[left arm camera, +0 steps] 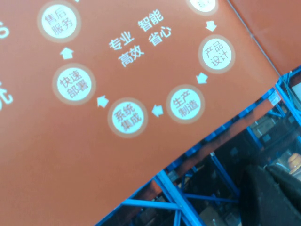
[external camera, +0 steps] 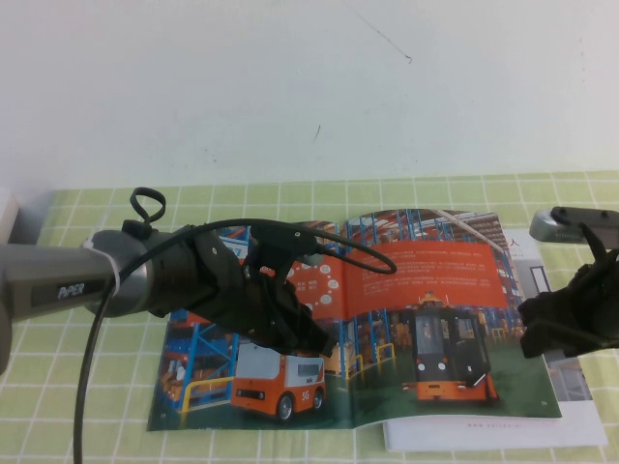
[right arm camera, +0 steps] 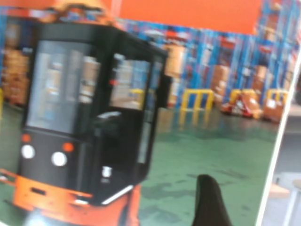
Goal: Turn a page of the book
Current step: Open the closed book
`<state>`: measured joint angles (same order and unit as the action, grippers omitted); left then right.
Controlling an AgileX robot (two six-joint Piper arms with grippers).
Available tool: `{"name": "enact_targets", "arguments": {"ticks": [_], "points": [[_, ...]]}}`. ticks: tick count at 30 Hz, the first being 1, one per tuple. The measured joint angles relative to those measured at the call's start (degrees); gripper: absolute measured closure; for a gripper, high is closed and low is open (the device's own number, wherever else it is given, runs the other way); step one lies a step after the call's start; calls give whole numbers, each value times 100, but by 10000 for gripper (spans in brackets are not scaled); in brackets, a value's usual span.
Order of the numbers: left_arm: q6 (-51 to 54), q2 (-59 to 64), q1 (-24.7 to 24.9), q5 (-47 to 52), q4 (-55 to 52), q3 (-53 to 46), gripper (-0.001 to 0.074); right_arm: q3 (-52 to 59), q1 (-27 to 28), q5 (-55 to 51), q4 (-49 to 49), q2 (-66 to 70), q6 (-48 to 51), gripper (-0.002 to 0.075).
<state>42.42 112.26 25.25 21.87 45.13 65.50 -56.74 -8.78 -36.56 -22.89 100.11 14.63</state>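
One open book lies mid-frame, the left hand over its left half, the right hand at the page edge; I cannot tell either grip.

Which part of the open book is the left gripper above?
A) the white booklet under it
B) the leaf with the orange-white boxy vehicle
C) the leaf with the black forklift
B: the left gripper is over the book's left leaf; the right gripper is at the page's outer edge.
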Motion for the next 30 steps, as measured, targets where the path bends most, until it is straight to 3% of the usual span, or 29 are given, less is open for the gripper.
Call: {"name": "enact_targets", "arguments": {"ticks": [23, 30], "points": [[-14, 0, 0, 0, 0, 0, 738, -4, 29, -30, -483, 487, 256, 321], [-14, 0, 0, 0, 0, 0, 738, -4, 29, -30, -483, 487, 332, 356]]}}
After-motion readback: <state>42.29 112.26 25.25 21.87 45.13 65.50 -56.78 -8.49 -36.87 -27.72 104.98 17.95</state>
